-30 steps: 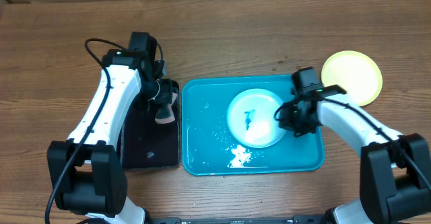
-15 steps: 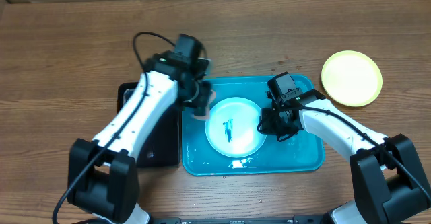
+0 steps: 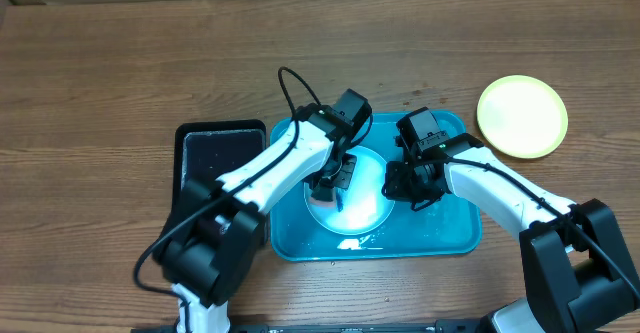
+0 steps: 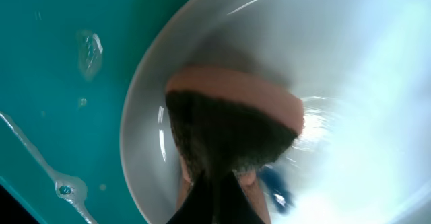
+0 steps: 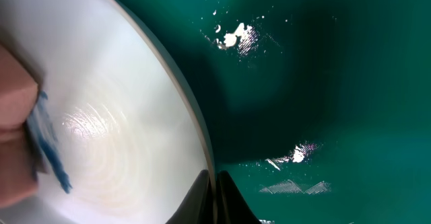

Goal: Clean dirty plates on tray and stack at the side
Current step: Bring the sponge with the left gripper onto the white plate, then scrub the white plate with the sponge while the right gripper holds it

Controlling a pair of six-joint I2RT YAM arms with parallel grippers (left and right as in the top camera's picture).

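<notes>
A white plate (image 3: 362, 205) lies in the teal tray (image 3: 450, 235). My right gripper (image 3: 398, 185) is shut on the plate's right rim; in the right wrist view the fingers (image 5: 214, 183) pinch the rim of the plate (image 5: 114, 103). My left gripper (image 3: 330, 178) is shut on a pink sponge with a dark scrub face (image 4: 236, 109) and presses it onto the plate (image 4: 363, 83). Its fingers show at the bottom of the left wrist view (image 4: 215, 194). A blue smear (image 4: 276, 187) lies beside the sponge. A pale yellow-green plate (image 3: 522, 116) sits on the table at the right.
A black rectangular tray (image 3: 215, 188) lies left of the teal tray. White glints of light and water drops (image 4: 89, 46) lie on the teal tray's floor. The tray's raised rim surrounds the plate. Wooden table runs all round.
My left arm swung right from the black tray, carrying the sponge across onto the white plate. The right gripper slid the plate left, then held still.
</notes>
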